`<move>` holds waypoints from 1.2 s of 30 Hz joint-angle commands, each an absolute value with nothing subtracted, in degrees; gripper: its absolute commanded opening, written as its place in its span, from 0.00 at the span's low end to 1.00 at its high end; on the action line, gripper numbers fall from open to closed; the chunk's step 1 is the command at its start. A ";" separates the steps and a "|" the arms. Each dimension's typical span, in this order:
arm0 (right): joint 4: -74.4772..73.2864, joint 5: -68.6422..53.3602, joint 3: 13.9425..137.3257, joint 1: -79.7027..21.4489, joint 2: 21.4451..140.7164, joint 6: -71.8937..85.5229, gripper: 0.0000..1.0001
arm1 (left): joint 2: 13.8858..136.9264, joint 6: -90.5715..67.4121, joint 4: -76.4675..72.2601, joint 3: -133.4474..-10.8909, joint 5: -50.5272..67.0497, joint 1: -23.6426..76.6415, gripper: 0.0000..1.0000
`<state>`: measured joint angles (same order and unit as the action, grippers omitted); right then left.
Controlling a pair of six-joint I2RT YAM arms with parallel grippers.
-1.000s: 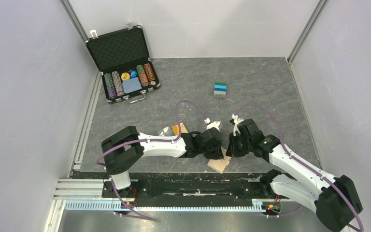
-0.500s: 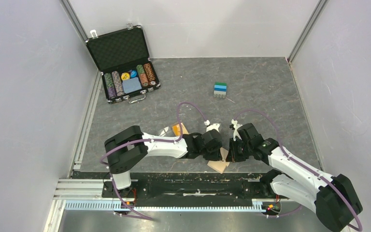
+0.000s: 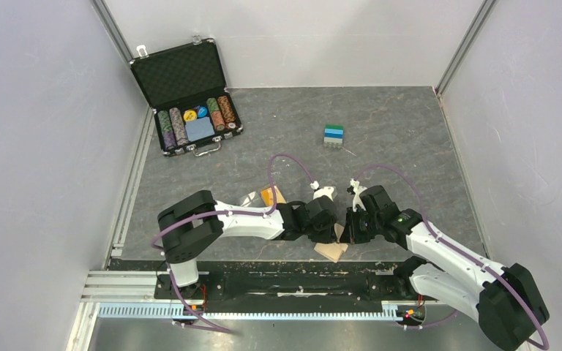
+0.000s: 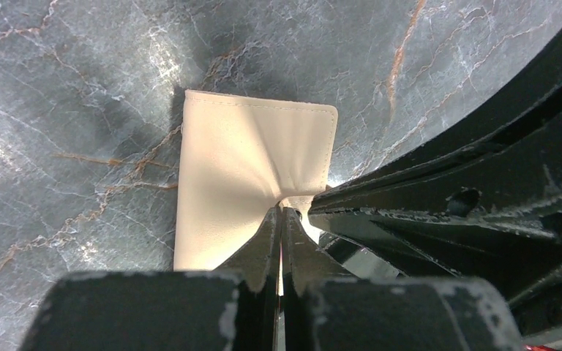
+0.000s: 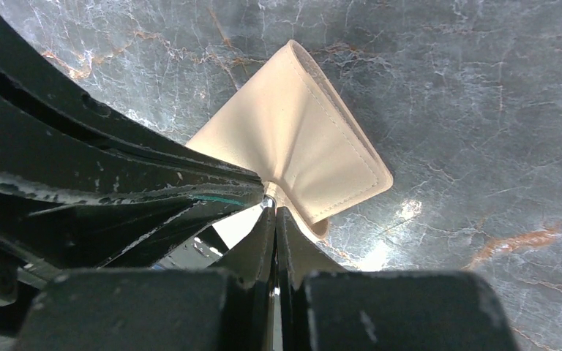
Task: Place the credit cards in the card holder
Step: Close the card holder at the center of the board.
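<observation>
Now my left gripper (image 4: pixel 281 213): clamped on card holder (image 4: pixel 241 164).
My right gripper (image 5: pixel 272 209): clamped on it too.
Risk: I pull hard, it slips.

Shows pale tan, edge-stitched, on the card holder (image 4: pixel 252 168). Runs dark grey marble, veined white and rust, across the table (image 3: pixel 402 131). Shows black on the chip case (image 3: pixel 179 73) at 11 o'clock, stripes on its chips (image 3: pixel 223 111), blue-green bands on the small block (image 3: pixel 334 135) at 12 o'clock.

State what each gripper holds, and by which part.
The left gripper and the right gripper are both shut on the card holder, each pinching the near edge of a tan flap, seemingly opposite flaps.
</observation>
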<state>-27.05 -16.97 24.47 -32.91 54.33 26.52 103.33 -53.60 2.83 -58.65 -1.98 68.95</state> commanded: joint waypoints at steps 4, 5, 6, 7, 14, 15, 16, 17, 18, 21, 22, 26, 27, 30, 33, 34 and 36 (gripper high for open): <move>-26.07 -17.18 25.73 -33.22 54.13 26.90 0.00 | 99.77 -49.93 0.18 -59.52 -3.75 69.60 0.02; -26.02 -17.21 25.84 -33.17 54.22 26.89 0.00 | 99.72 -49.85 -1.32 -59.35 -3.57 69.62 0.02; -26.05 -17.20 25.84 -33.20 54.22 26.88 0.00 | 99.58 -49.67 -1.66 -59.40 -3.52 69.72 0.02; -26.07 -17.08 25.84 -33.22 54.23 26.88 0.00 | 99.52 -49.57 -1.75 -59.41 -3.52 69.71 0.02; -25.02 -16.17 25.27 -33.26 54.76 27.15 0.00 | 99.90 -49.13 -0.38 -59.65 -4.46 69.70 0.02; -24.77 -16.01 25.16 -33.22 55.00 27.22 0.00 | 100.09 -49.05 -0.35 -59.91 -4.58 69.70 0.02; -24.60 -15.91 25.06 -33.27 55.17 27.32 0.00 | 100.18 -48.96 1.09 -60.08 -4.67 69.76 0.02; -24.39 -15.80 24.97 -33.19 55.40 27.39 0.00 | 100.42 -48.96 1.20 -60.12 -4.68 69.70 0.02; -24.06 -15.75 24.90 -33.18 55.55 27.39 0.00 | 100.74 -48.96 1.33 -60.27 -4.71 69.77 0.02; -23.11 -15.82 24.63 -33.22 56.34 27.60 0.00 | 101.95 -49.03 2.13 -61.11 -4.49 69.71 0.02; -22.80 -15.67 24.54 -33.22 56.60 27.68 0.00 | 102.34 -49.30 2.20 -61.38 -4.42 69.75 0.02; -21.57 -15.57 23.79 -33.23 57.38 27.92 0.00 | 102.93 -49.56 2.82 -61.75 -4.86 69.80 0.02; -21.34 -15.66 23.61 -33.28 57.56 27.98 0.00 | 103.01 -49.57 2.79 -61.70 -4.99 69.85 0.02; -20.61 -16.11 22.75 -33.27 58.08 28.21 0.00 | 103.55 -49.48 3.05 -61.61 -4.86 69.83 0.02; -20.57 -16.20 22.08 -33.40 58.21 28.35 0.00 | 104.27 -49.95 3.07 -61.20 -4.65 69.79 0.02; -20.50 -16.19 21.92 -33.40 58.12 28.40 0.00 | 104.48 -50.16 3.04 -60.97 -4.70 69.79 0.02; -20.48 -16.08 21.55 -33.49 58.01 28.65 0.00 | 104.83 -50.60 2.63 -60.38 -4.79 69.79 0.02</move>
<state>-22.65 -16.56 23.22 -32.91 57.71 27.88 103.11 -51.96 3.68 -59.61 -3.16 69.25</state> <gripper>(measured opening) 0.004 0.028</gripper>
